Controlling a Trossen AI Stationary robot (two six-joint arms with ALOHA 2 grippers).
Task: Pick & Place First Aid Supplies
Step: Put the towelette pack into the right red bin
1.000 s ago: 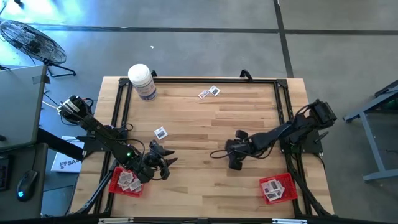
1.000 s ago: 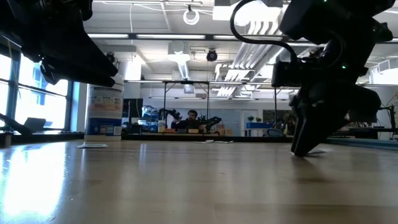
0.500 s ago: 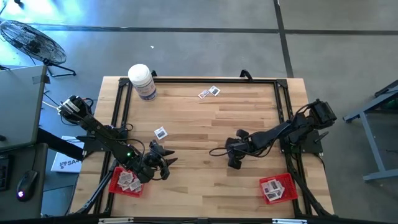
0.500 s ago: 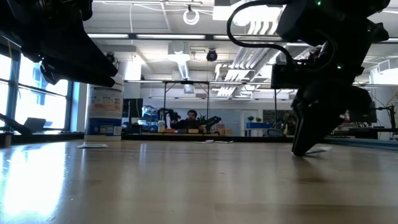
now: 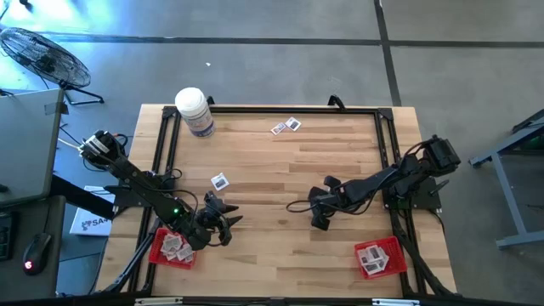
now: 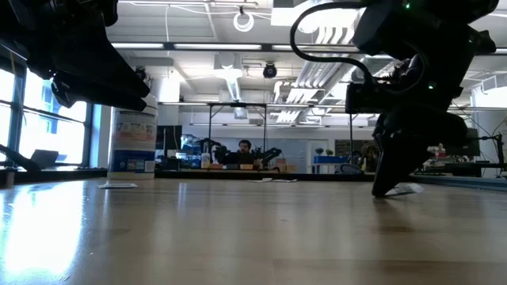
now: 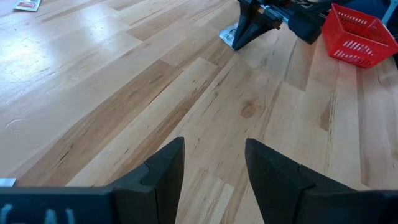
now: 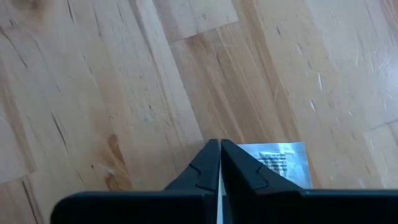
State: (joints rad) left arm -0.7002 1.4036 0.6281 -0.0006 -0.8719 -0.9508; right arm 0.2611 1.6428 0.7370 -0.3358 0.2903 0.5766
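Item: packet point(image 8: 278, 162), mid-table toward the right edge, clenched flat by my right gripper point(image 8: 219, 149); left gripper point(image 7: 211, 163) released.

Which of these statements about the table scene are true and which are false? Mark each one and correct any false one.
1. The right pincer is closed at a packet on the table. True.
2. The left pincer is closed. False: its fingers stand apart, with nothing between them.
3. The white bottle lies on its side. False: it stands upright near a far corner.
4. Both red trays hold packets. True.
5. Two packets lie near the far edge. True.
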